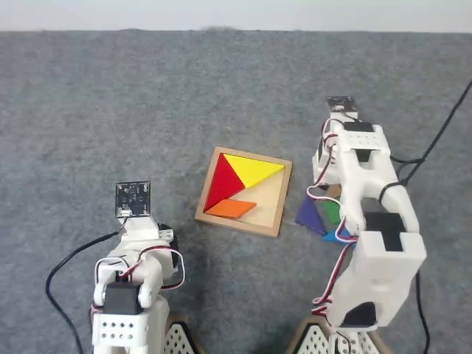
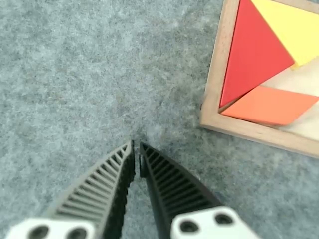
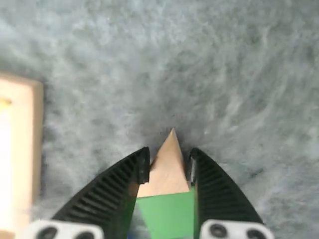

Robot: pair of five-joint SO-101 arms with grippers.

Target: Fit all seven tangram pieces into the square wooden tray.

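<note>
**Entry: tangram puzzle, partly filled, seen from above the tabletop (image 1: pixel 110 110)**

- Tray (image 1: pixel 237 223): square, wooden, lying near the middle of the grey surface, between the 2 arms.
- Seated in the tray, 3 pieces: red triangle (image 1: pixel 220 184) along one side, yellow triangle (image 1: pixel 252 169) touching it along the adjoining side, and orange piece (image 1: pixel 231 209) beneath the red one. The rest of the tray floor is bare wood.
- Loose beside the tray, under the right arm, 4 pieces close together: purple piece (image 1: pixel 310 214), green piece (image 1: pixel 332 212), blue piece (image 1: pixel 335 236) and pale wooden triangle. That makes 7 counted.
- Right end effector (image 3: pixel 168 159): fingers around the pale wooden triangle, next to the green piece. I cannot tell whether the piece is lifted or resting on the surface.
- Left end effector (image 2: pixel 136 149): fingers drawn together with nothing between them, poised over bare surface just off a corner of the tray.

Status, as I judge it: under half done. 3 of 7 pieces are placed, 4 are left by the task's count, and the pale wooden one looks to be next in.
</note>
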